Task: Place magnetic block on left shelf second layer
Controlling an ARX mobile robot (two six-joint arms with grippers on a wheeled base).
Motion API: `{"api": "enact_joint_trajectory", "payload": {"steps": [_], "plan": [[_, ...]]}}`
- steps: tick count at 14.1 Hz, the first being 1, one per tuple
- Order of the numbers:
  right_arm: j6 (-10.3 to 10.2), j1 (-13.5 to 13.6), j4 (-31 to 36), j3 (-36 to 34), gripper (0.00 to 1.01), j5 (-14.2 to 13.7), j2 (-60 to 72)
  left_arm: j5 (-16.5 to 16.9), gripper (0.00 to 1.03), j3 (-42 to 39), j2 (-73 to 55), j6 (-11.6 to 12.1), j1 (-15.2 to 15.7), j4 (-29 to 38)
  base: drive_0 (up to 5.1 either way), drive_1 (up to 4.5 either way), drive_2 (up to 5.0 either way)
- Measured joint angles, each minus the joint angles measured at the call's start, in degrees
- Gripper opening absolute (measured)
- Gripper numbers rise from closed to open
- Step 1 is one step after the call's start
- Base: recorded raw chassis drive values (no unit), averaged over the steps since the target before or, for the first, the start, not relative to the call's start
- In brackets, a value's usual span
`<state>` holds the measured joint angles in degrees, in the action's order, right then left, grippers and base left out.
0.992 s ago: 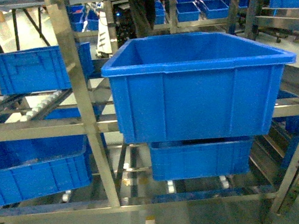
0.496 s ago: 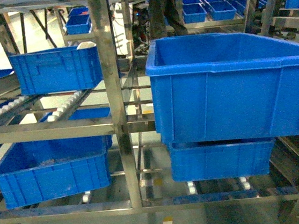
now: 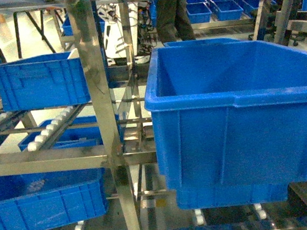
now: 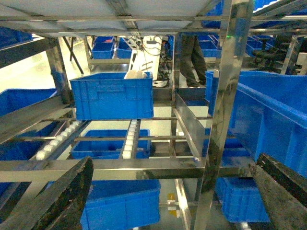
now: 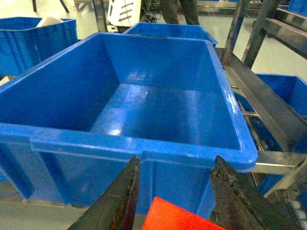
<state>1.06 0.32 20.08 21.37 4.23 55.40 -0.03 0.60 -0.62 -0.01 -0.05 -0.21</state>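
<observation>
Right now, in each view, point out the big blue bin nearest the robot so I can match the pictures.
Head: the big blue bin fills the right half, just right of the steel post.
Left wrist: only its near corner and side show at the right edge, right of the same post.
Right wrist: it fills most of the picture, seen from above, empty.
Shared landmark: the smaller blue crate up on the left rack.

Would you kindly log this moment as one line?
right gripper: holding red block | left gripper: open, empty | facing: blue tote, steel rack
</observation>
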Motion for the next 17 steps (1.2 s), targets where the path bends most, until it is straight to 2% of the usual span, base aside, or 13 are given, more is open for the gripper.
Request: {"api": "enact_joint_trajectory", "payload": {"steps": [4,8,9,11,13,16,17], "plan": [[0.0,0.0,0.09,0.0,0.41,0.0,0.0,0.04,0.98,0.0,-0.02,0.0,0.0,0.15,0.0,4.38,-4.3],[0.0,0.0,0.07,0.0,0.41,0.02,0.35,0.09,0.98,0.0,-0.02,0.0,0.0,0.07,0.0,0.0,0.0],[-0.61,0.0,-1.62,0.2,0.41,0.46,0.39,0.02,0.98,0.0,-0.02,0.0,0.0,-0.02,0.0,0.0,0.0],[-4.55,0.66,-2.64,3.15,0.41,1.09,4.2,0.02,0.98,0.0,-0.02,0.0,0.0,0.02,0.0,0.0,0.0],[-7.63,3.54,-0.74,7.87,0.41,0.94,11.87,0.02,0.98,0.0,-0.02,0.0,0.0,0.02,0.0,0.0,0.0],[-10.1,6.54,0.85,14.71,0.41,1.38,25.94,0.02,0.98,0.0,-0.02,0.0,0.0,0.0,0.0,0.0,0.0],[-10.1,7.28,2.91,17.42,0.41,-0.15,31.54,0.02,0.98,0.0,-0.02,0.0,0.0,0.0,0.0,0.0,0.0]]}}
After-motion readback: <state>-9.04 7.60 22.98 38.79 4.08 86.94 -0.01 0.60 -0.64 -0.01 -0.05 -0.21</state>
